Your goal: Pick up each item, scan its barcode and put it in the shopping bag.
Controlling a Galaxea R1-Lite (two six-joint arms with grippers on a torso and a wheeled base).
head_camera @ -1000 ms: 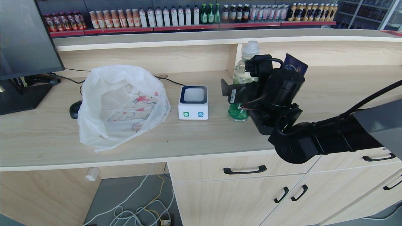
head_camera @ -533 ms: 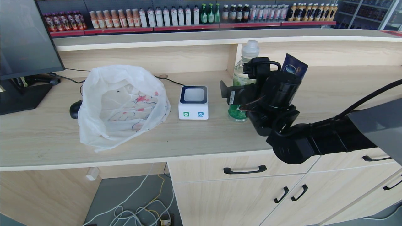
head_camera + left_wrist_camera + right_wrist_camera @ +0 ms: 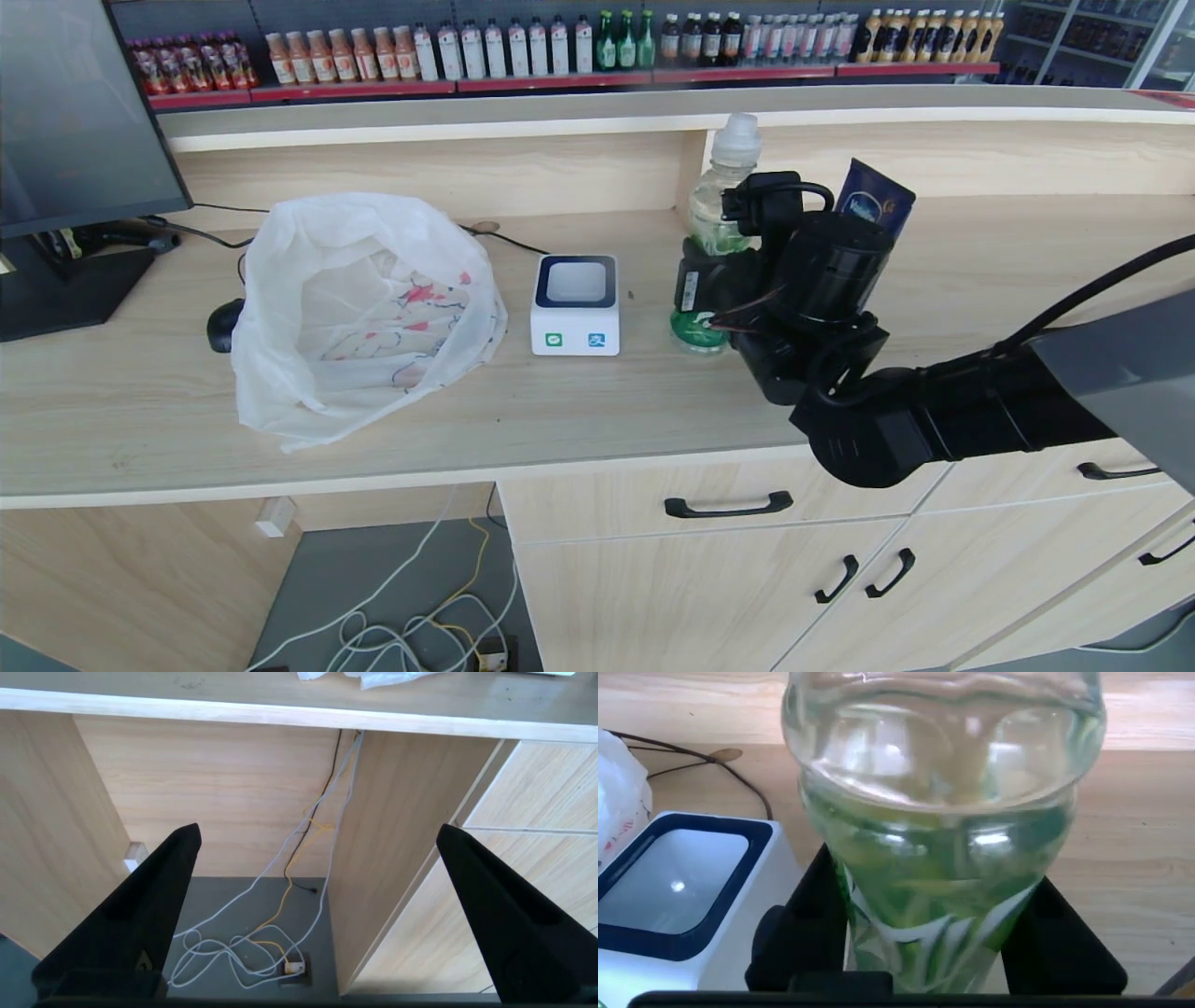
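The bottle point(image 3: 713, 217) has shifted slightly left, the right end effector point(image 3: 700, 285) now closed tight around it.

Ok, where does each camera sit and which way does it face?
Head view: on the head, facing forward and down at counter, shopping bag and scanner; shows the right arm, right end effector shut on the bottle.
Right wrist view: on that wrist, facing the bottle close up between its own fingers.
Left wrist view: at about counter level, facing floor cables past the open left end effector.
Shared: head and right wrist views both show bottle and scanner.
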